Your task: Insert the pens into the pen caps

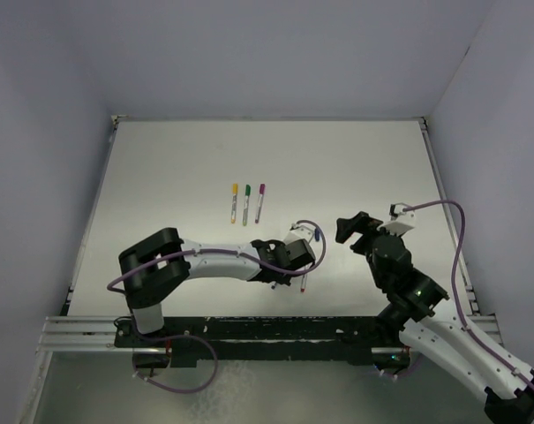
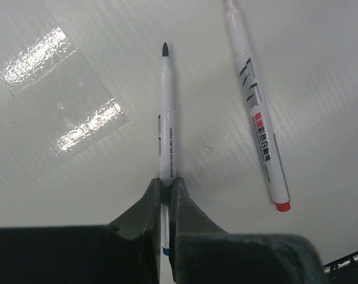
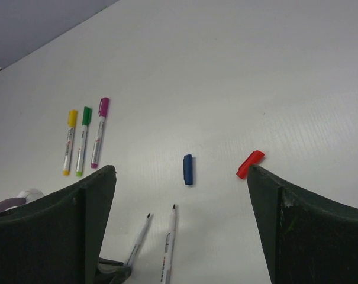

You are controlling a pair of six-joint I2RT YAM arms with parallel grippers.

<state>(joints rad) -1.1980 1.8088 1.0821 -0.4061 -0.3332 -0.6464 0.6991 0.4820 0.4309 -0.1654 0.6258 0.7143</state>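
My left gripper (image 2: 168, 182) is shut on the rear part of an uncapped blue-ended pen (image 2: 167, 130), whose dark tip points away over the table. It also shows in the top view (image 1: 289, 263). A second uncapped pen with a red end (image 2: 257, 112) lies on the table to its right. My right gripper (image 3: 180, 177) is open and empty above the table. Beyond its jaws lie a blue cap (image 3: 188, 169) and a red cap (image 3: 250, 164), both loose. Both uncapped pens show low in the right wrist view, the held one (image 3: 138, 238) and the loose one (image 3: 169, 244).
Three capped pens lie side by side further back: yellow (image 3: 69, 141), green (image 3: 83, 139) and magenta (image 3: 99, 131). They also show in the top view around the green one (image 1: 247, 203). Walls enclose the white table (image 1: 355, 168) on three sides.
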